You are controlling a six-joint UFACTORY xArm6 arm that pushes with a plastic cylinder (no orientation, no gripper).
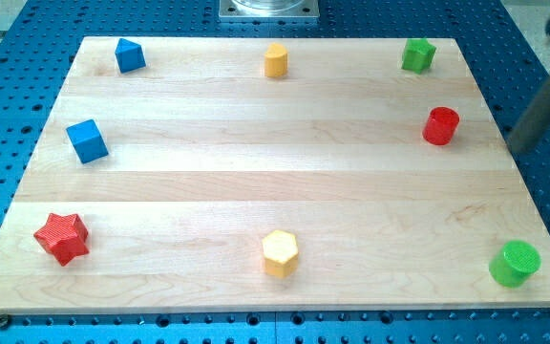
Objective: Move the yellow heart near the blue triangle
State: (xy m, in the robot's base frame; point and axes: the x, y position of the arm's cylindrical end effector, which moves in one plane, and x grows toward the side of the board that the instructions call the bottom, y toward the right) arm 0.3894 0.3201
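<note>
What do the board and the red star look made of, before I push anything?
The board looks like pale wood with a smooth, matte finish: lengthwise grain and plank seams show. The red star looks like matte plastic, possibly 3D printed: its top shows fine ridges. Neither can be confirmed by sight alone.

Rod (542, 105) blurred, perhaps tip too.

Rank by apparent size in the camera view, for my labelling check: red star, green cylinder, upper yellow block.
1. red star
2. green cylinder
3. upper yellow block
The first two look close, and the bottom pair may simply sit nearer the camera.
</note>
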